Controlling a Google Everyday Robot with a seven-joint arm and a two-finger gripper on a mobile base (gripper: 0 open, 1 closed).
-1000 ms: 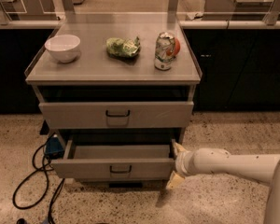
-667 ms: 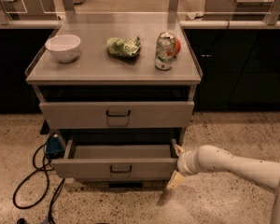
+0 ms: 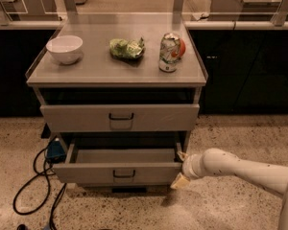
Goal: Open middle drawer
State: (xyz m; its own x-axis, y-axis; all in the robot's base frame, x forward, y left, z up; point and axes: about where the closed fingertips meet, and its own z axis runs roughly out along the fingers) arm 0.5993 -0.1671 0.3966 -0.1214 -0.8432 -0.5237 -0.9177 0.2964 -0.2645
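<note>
Middle drawer [image 3: 96, 172]: found pulled out, long axis left–right, immediately left of gripper [image 3: 179, 168]; jaws spread, nothing gripped.

Our arm [image 3: 245, 166] is a smooth, off-white tube with a rounded casing and a few small dark specks on its upper side. It grows thicker the farther it lies from the middle drawer [image 3: 86, 172]. Toward the drawer it narrows through a ringed white collar [image 3: 191, 166] into our gripper [image 3: 180, 168]. The gripper is yellower cream than the arm and sits just beside the drawer's right front corner.
</note>
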